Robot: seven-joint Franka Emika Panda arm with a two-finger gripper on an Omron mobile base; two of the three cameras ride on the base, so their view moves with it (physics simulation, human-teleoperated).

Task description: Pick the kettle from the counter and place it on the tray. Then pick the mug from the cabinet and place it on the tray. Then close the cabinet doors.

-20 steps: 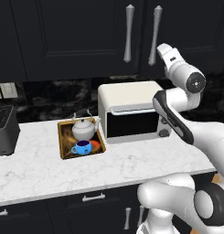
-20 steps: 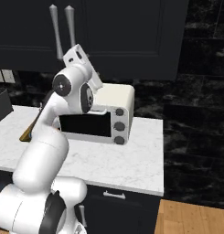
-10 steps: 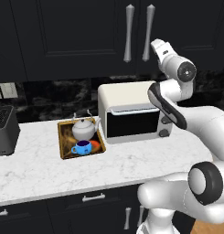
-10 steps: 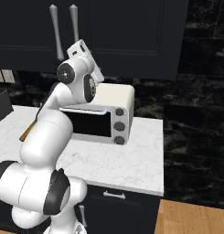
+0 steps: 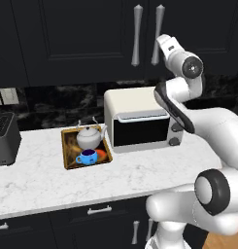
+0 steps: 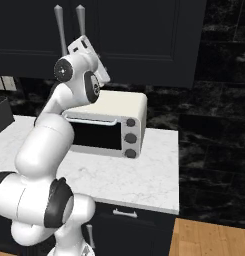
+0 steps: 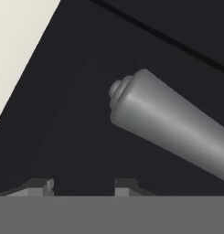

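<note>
The silver-white kettle [image 5: 88, 137] and the small blue mug [image 5: 86, 157] both stand on the wooden-rimmed tray [image 5: 66, 148], which lies on the white marble counter [image 5: 42, 180]. Above, the black cabinet doors [image 5: 81, 39] look flush and shut, their long silver handles [image 5: 136, 34] side by side. My gripper [image 5: 161, 40] is raised against the right door, by the lower end of its handle [image 5: 158, 29]. In the hand view the gripper [image 7: 83, 185] shows two tips apart with nothing between them, and that handle's rounded end [image 7: 145, 105] is just ahead.
A cream toaster oven [image 5: 140, 121] stands right of the tray, under my arm. At the left edge of the counter sits a dark toaster [image 5: 4, 138]. From the right base view the counter ends right of the oven [image 6: 106, 125].
The right door's handle has shifted closer to the left one as the door swung flush. My hand has followed it up and leftward, and the fingers have drawn closer together.
</note>
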